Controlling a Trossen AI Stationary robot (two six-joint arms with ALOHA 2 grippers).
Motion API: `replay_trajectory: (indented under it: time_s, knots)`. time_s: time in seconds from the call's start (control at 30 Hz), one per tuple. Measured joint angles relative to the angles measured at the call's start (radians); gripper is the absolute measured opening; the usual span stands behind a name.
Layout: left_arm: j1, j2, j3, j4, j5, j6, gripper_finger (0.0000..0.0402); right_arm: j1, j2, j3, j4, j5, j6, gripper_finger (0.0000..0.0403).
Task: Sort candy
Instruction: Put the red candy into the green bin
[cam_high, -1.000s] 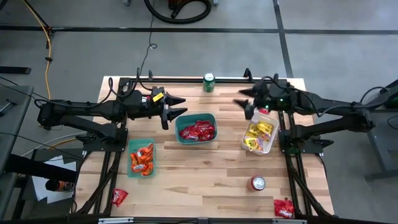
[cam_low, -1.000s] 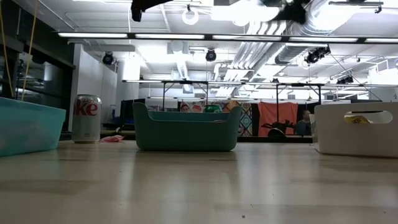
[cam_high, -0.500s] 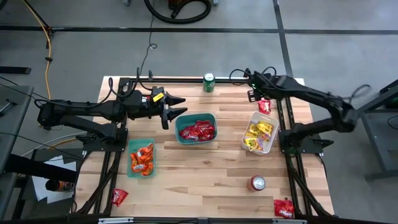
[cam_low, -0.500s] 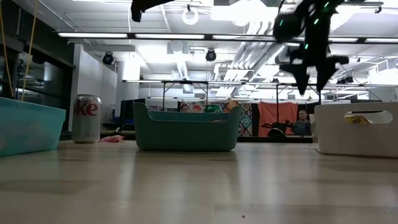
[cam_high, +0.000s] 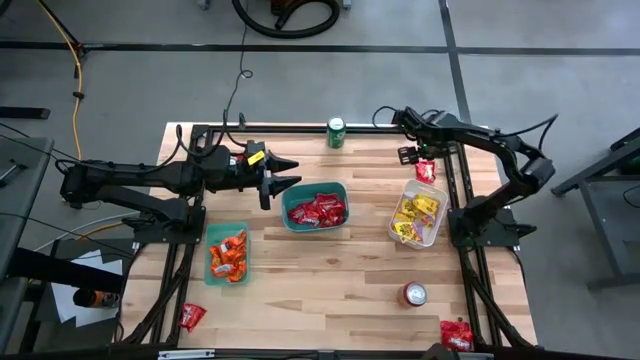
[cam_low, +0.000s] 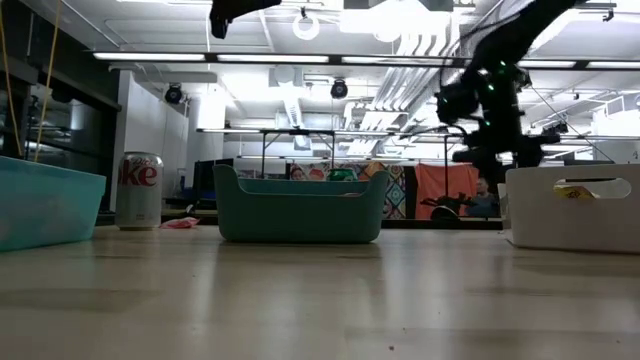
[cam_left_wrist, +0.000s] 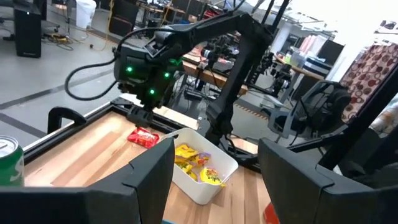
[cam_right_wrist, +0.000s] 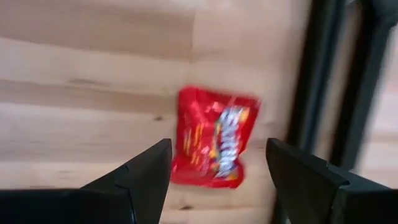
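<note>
One red candy packet (cam_right_wrist: 214, 146) lies beneath your right gripper (cam_right_wrist: 214, 180), jaws wide and empty: descend, then close. Left gripper (cam_high: 283, 176) waits, open.

One camera looks straight down over the desk (cam_high: 330, 270); another sits level at desk height; each wrist camera peers past its claw.

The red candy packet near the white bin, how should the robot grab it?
Straight down from above, probably. The red candy packet lies flat on the wood, so the right tool, open above it, should pinch its narrow middle; a black frame rail crowds one side.
</note>
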Motion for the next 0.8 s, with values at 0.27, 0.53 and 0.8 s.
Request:
replay_trajectory:
  time_s: [0.27,0.53,0.8]
  knots:
    - [0.0,0.0,0.0,-0.024,0.001,0.0,0.0217,-0.071,-0.024,-0.235,0.173,-0.138,0.076,0.0257]
    - [0.0,0.0,0.0,-0.029,0.001,-0.001,0.0217,-0.04,-0.032,-0.36,0.376,-0.166,0.146,0.0245]
    - [0.0,0.0,0.0,-0.029,-0.01,0.0,0.0217,-0.035,-0.122,-0.321,0.364,-0.169,0.031,0.0061]
